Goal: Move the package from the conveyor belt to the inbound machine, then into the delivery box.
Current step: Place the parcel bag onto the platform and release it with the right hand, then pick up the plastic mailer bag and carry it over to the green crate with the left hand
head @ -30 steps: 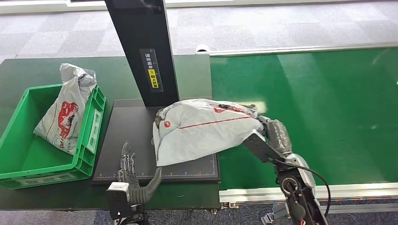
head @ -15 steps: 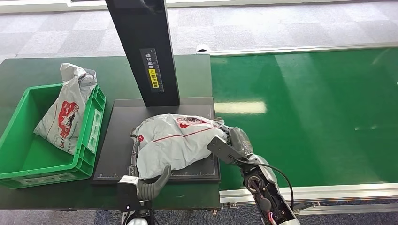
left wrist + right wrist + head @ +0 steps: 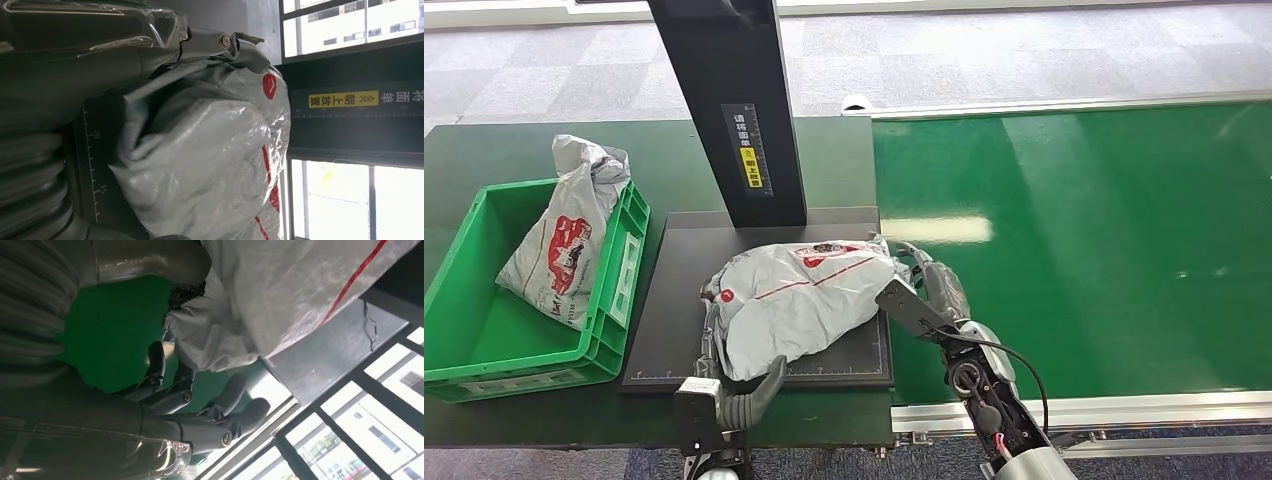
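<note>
The grey package [image 3: 799,295] with red print lies crumpled on the black platform of the inbound machine [image 3: 679,290], its right end reaching the platform's edge by the belt. My right hand [image 3: 929,285] sits at that end; in the right wrist view its fingers [image 3: 190,405] are spread beside the package [image 3: 290,290], the bag's crumpled tail lying loosely between them and the thumb. My left hand [image 3: 744,390] is at the platform's front edge, its fingers along the package's left edge, the thumb [image 3: 225,42] beside the bag's corner.
The machine's black post [image 3: 734,110] rises behind the platform. A green crate [image 3: 614,290] stands to the left with another grey bag [image 3: 564,240] leaning in it. The green conveyor belt [image 3: 1074,240] runs to the right, with a metal rail along its near side.
My right hand has dragged the package left, off the belt and onto the platform, up against my left hand's fingers. In the last half second the right hand has eased back slightly.
</note>
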Controlling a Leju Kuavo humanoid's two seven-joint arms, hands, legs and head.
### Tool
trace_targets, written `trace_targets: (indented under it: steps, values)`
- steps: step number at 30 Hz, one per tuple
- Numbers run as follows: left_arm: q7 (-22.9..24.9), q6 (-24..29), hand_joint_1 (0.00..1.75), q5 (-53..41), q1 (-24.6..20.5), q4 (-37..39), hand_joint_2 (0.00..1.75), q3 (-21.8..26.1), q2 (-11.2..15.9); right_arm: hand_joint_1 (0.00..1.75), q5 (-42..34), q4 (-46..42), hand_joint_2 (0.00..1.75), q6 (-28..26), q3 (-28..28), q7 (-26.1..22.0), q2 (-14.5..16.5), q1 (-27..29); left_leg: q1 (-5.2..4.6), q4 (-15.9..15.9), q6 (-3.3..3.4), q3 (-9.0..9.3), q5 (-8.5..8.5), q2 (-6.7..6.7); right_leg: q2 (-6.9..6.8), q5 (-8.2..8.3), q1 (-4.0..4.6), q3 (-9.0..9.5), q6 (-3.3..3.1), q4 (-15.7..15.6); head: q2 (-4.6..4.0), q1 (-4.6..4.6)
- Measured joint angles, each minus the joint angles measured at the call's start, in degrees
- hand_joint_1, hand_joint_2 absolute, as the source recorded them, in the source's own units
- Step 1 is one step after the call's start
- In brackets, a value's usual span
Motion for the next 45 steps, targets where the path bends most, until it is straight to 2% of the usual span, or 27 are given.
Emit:
trace_targets:
  steps: [6,9,12,16,20,24,26,29,32,34,39,42,45]
  values:
    - [0.01,3.01,0.00,-4.36,1.56,-2.77,1.75,1.87,1.92,0.00,-2.58,-6.36,1.75,-2.15,-2.99,-0.42,-1.97,4.96,0.00,0.00,0.01,-0.01,-0.02,0.00,0.00,-0.01,0.00,-0.02,0.00,-0.01,0.00,0.01]
    - [0.68,1.99,0.00,-9.47,1.00,-5.82,1.75,5.48,3.98,0.00,-3.31,-11.08,1.75,-2.73,-4.62,-0.67,-2.98,8.47,0.01,-0.01,0.01,-0.01,-0.02,-0.01,0.00,-0.01,0.01,-0.01,-0.01,0.00,0.00,-0.01]
    - [1.04,0.67,0.00,-13.64,-0.04,-8.72,1.75,10.13,4.90,0.00,-3.45,-14.75,1.75,-2.98,-5.65,-1.09,-3.36,11.53,0.03,-0.01,-0.01,0.01,0.00,0.00,0.02,0.00,0.04,-0.01,-0.02,0.00,0.00,-0.01]
    - [0.39,3.19,0.00,-16.31,-4.47,-12.43,1.75,15.79,6.69,0.00,-3.54,-18.20,1.75,-2.83,-5.93,-1.49,-3.14,14.42,0.06,-0.02,-0.08,0.00,0.08,-0.01,0.01,0.04,0.05,0.02,-0.06,0.02,0.00,0.00]
    - [0.90,4.08,0.00,-16.34,-9.72,-16.16,1.75,21.06,8.62,0.00,-3.62,-18.92,1.75,-1.91,-5.52,-1.79,-2.23,14.55,0.07,-0.03,-0.10,0.03,0.14,0.02,0.02,0.11,0.07,0.04,-0.14,0.04,0.00,-0.01]
    - [1.01,4.49,0.00,-16.52,-11.72,-21.28,1.75,24.82,8.98,0.00,-3.92,-18.94,1.75,-1.38,-4.92,-1.95,-1.23,13.85,0.07,-0.03,-0.10,0.04,0.15,0.03,0.01,0.11,0.07,0.03,-0.14,0.04,0.00,0.01]
    - [1.59,2.63,0.00,-17.91,-12.00,-23.91,1.75,25.61,9.17,0.00,-4.06,-18.94,1.75,-1.00,-4.70,-1.96,-0.90,13.32,0.06,-0.02,-0.10,0.04,0.15,0.03,0.01,0.11,0.07,0.02,-0.14,0.03,0.00,0.01]
    - [6.86,-5.94,0.00,-26.44,-12.70,-26.60,1.75,24.18,9.67,0.00,-4.12,-18.94,1.75,-0.16,-4.42,-2.09,-0.34,12.09,0.03,-0.01,-0.09,0.04,0.15,-0.02,0.00,0.10,0.05,0.00,-0.13,0.02,0.00,0.01]
    - [15.84,-19.76,0.00,-34.19,-14.12,-25.78,1.75,18.80,9.89,0.00,-4.09,-19.39,1.75,1.13,-3.91,-2.42,0.55,10.72,0.00,-0.01,-0.08,0.05,0.15,-0.02,-0.01,0.11,0.02,0.02,-0.10,0.00,0.00,0.02]
    - [19.09,-25.84,0.00,-35.90,-15.06,-22.85,1.75,14.72,9.79,0.00,-3.98,-20.34,1.75,1.97,-3.58,-2.58,1.07,10.41,-0.01,0.00,-0.08,0.06,0.15,0.01,0.02,0.15,0.00,0.02,-0.08,0.00,0.00,0.01]
    - [19.66,-33.63,0.00,-33.92,-17.37,-9.86,1.75,7.17,8.87,0.00,-3.33,-23.64,1.75,3.20,-2.52,-2.54,1.55,10.32,0.00,0.00,-0.08,0.06,0.15,0.05,0.05,0.17,0.01,-0.02,-0.08,0.01,0.00,-0.01]
    - [19.74,-37.77,0.00,-31.65,-18.49,-2.84,1.75,4.59,8.08,0.00,-3.25,-24.51,1.75,3.23,-2.26,-2.47,1.54,10.14,0.01,-0.01,-0.08,0.03,0.14,0.06,0.06,0.17,0.02,-0.04,-0.08,0.01,0.00,0.00]
    - [19.70,-38.81,0.00,-30.98,-18.98,1.72,1.75,3.17,7.51,0.00,-3.25,-24.86,1.75,3.22,-2.20,-2.45,1.53,9.99,0.01,-0.01,-0.08,0.02,0.14,0.07,0.07,0.17,0.02,-0.05,-0.08,0.01,0.00,0.00]
